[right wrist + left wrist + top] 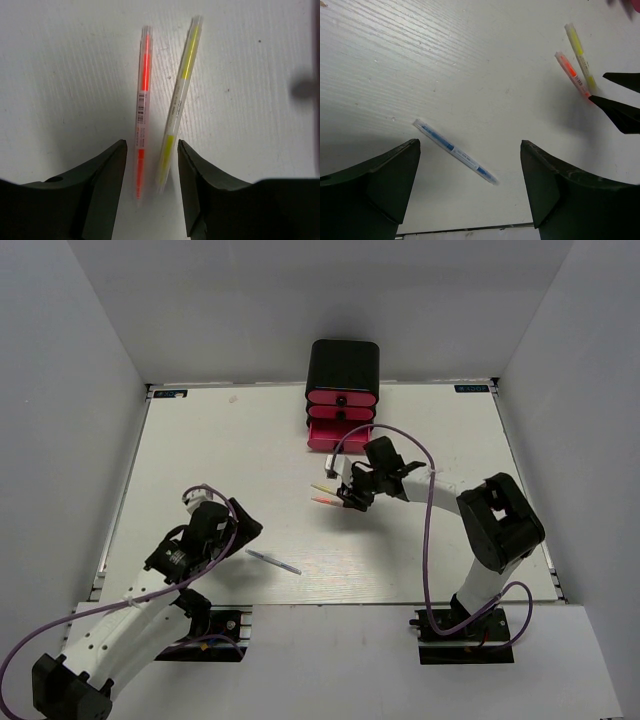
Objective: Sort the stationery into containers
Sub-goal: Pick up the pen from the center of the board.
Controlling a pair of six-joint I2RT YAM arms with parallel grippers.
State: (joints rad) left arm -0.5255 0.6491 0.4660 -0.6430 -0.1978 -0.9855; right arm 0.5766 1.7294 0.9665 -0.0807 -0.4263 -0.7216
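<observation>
A thin orange-pink pen [142, 105] and a thin yellow pen [180, 85] lie side by side on the white table. My right gripper [151, 145] is open, its fingers straddling the near ends of both pens; it shows in the top view [352, 495] too. A thin blue-grey pen [455, 151] lies on the table just ahead of my open, empty left gripper [469, 150], which sits at the lower left of the top view [245, 530]. The black cabinet [343, 365] stands at the far edge, its lowest pink drawer [338, 435] pulled out. No short markers show.
Grey walls enclose the table on three sides. The right arm's purple cable [425, 540] loops over the table on the right. The table's near edge [470, 230] lies just in front of the blue-grey pen.
</observation>
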